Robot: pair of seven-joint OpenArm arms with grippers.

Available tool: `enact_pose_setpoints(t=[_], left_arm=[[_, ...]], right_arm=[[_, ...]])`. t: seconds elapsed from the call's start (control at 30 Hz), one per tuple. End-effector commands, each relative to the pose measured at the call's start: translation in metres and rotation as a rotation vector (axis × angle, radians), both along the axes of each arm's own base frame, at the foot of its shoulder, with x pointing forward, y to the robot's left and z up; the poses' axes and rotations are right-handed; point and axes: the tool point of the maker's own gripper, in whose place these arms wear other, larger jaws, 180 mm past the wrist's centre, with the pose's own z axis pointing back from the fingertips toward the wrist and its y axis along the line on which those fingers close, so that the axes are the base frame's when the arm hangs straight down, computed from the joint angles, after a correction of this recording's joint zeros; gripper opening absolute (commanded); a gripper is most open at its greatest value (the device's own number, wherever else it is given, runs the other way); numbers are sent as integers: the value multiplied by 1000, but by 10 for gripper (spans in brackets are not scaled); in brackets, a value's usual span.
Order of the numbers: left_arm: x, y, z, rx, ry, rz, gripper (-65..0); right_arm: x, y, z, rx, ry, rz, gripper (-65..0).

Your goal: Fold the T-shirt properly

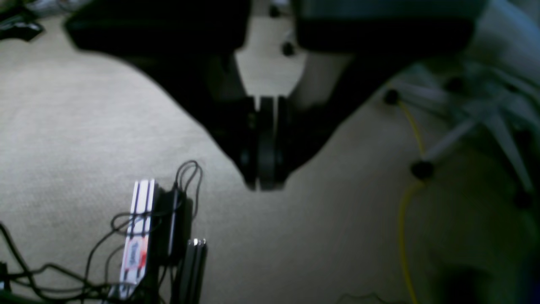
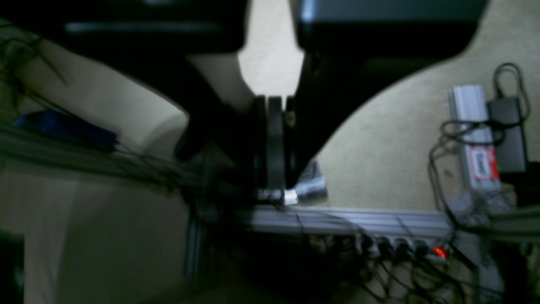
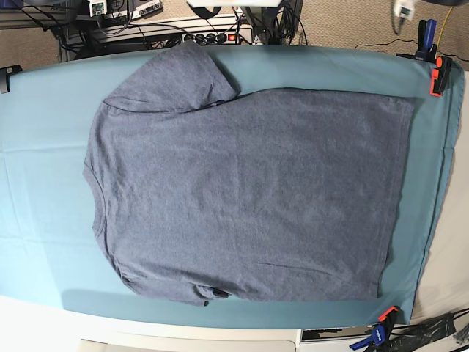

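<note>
While spread flat across the teal cloth (image 3: 44, 183) on the tabletop, collar at base view's left, T-shirt (image 3: 249, 191) untouched. Left gripper (image 1: 266, 185) and right gripper (image 2: 276, 194) jaws closed, empty, off over floor. Risk: tucked near sleeve (image 3: 201, 295) bunching any fold.
</note>
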Motion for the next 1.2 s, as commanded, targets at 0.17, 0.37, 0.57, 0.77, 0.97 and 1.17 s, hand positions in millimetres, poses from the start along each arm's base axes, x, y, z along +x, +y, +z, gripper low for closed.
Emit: enact_pose_setpoints(t=[0.17, 0.37, 0.57, 0.77, 0.97, 1.17], left_arm=[[29, -16, 55, -73, -50, -125, -650], [74, -48, 102, -145, -167, -239, -650], [116, -76, 148, -182, -320, -377, -650], [140, -108, 175, -201, -415, -633, -650], [167, -104, 182, -94, -458, -850, -650], [203, -100, 202, 123, -584, -1199, -650]], right_arm=[[34, 16, 57, -20, -106, 111, -650], [75, 32, 106, -143, -200, 257, -650], [117, 42, 160, -316, -325, 363, -650], [159, 56, 222, -604, -450, 600, -650], [180, 67, 246, -860, -450, 875, -650], [190, 72, 238, -973, -355, 1124, -650]])
